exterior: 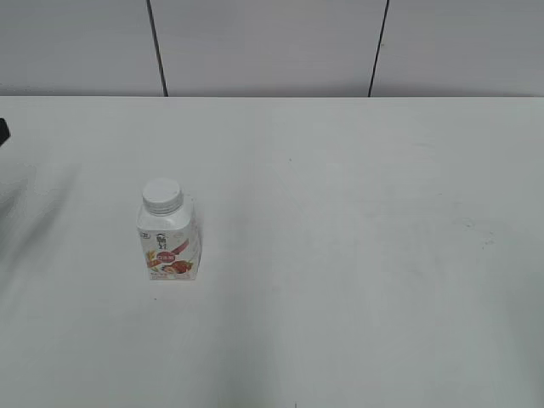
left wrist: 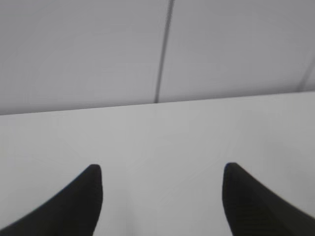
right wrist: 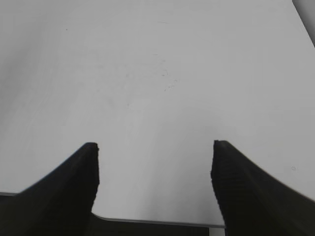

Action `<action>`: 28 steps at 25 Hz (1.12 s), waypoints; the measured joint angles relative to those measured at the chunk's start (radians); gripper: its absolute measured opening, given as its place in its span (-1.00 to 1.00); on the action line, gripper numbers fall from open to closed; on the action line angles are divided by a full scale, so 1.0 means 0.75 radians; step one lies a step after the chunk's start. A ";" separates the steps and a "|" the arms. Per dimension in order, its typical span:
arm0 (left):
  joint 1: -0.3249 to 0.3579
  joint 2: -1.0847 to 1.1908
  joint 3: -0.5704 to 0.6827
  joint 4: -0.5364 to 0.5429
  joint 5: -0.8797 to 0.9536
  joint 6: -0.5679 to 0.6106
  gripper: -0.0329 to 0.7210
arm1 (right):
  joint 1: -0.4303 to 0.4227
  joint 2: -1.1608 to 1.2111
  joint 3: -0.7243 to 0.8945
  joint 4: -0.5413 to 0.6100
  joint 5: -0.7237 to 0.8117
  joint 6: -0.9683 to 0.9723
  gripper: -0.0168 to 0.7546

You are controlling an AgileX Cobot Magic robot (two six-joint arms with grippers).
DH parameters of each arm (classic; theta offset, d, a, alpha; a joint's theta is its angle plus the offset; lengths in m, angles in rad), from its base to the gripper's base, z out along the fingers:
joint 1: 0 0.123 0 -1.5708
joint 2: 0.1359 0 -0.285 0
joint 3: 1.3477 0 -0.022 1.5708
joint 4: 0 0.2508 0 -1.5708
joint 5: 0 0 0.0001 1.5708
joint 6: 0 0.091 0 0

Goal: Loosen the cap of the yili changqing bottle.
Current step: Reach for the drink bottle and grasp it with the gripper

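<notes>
The yili changqing bottle (exterior: pixel 169 240) stands upright on the white table (exterior: pixel 340 255), left of centre in the exterior view. It is a small white bottle with a pink-and-red strawberry label. Its white ribbed cap (exterior: pixel 161 195) sits on the neck. Neither wrist view shows the bottle. My left gripper (left wrist: pixel 161 169) is open and empty over bare table, facing the back wall. My right gripper (right wrist: pixel 155 146) is open and empty above the table's near edge. Neither gripper shows in the exterior view, apart from a dark bit at the left edge (exterior: pixel 2 132).
A grey panelled wall (exterior: pixel 272 47) with dark vertical seams runs behind the table. The table's front edge (right wrist: pixel 157 220) shows in the right wrist view. Faint scuff marks (right wrist: pixel 165 81) lie on the tabletop.
</notes>
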 joint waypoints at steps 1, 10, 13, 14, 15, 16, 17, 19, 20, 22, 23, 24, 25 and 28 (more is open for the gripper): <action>0.021 0.046 -0.039 0.132 -0.024 -0.030 0.33 | 0.000 0.000 0.000 0.000 0.000 0.000 0.49; -0.001 0.319 -0.208 0.830 -0.061 -0.066 0.38 | 0.000 0.000 0.000 0.000 -0.001 0.000 0.49; -0.074 0.352 -0.212 0.842 -0.061 -0.068 0.53 | 0.000 0.000 0.000 0.000 -0.001 0.000 0.49; -0.108 0.358 -0.213 0.840 -0.058 -0.068 0.58 | 0.000 0.000 0.000 0.000 -0.001 0.000 0.49; -0.145 0.366 -0.213 0.839 -0.049 -0.068 0.62 | 0.000 0.000 0.000 0.000 -0.001 0.000 0.49; -0.176 0.374 -0.213 0.828 -0.031 -0.059 0.64 | 0.000 0.000 0.000 0.000 -0.001 0.000 0.49; -0.211 0.385 -0.213 0.810 -0.005 -0.042 0.64 | 0.000 0.000 0.000 0.000 -0.001 0.000 0.49; -0.262 0.416 -0.213 0.755 0.013 -0.006 0.64 | 0.000 0.000 0.000 0.000 -0.001 0.000 0.49; -0.276 0.431 -0.213 0.721 0.013 0.014 0.64 | 0.000 0.000 0.000 0.000 -0.001 0.000 0.49; -0.298 0.468 -0.213 0.676 0.001 0.055 0.64 | 0.000 0.000 0.000 0.000 -0.001 0.000 0.49; -0.303 0.489 -0.213 0.660 -0.010 0.083 0.64 | 0.000 0.000 0.000 0.000 -0.001 0.000 0.49; -0.306 0.509 -0.214 0.649 -0.028 0.111 0.64 | 0.000 0.000 0.000 0.000 -0.001 0.000 0.49; -0.308 0.533 -0.217 0.645 -0.048 0.131 0.64 | 0.000 0.000 0.000 0.000 -0.001 0.000 0.49; -0.309 0.592 -0.265 0.644 -0.070 0.158 0.64 | 0.000 0.000 0.000 0.000 -0.001 0.000 0.49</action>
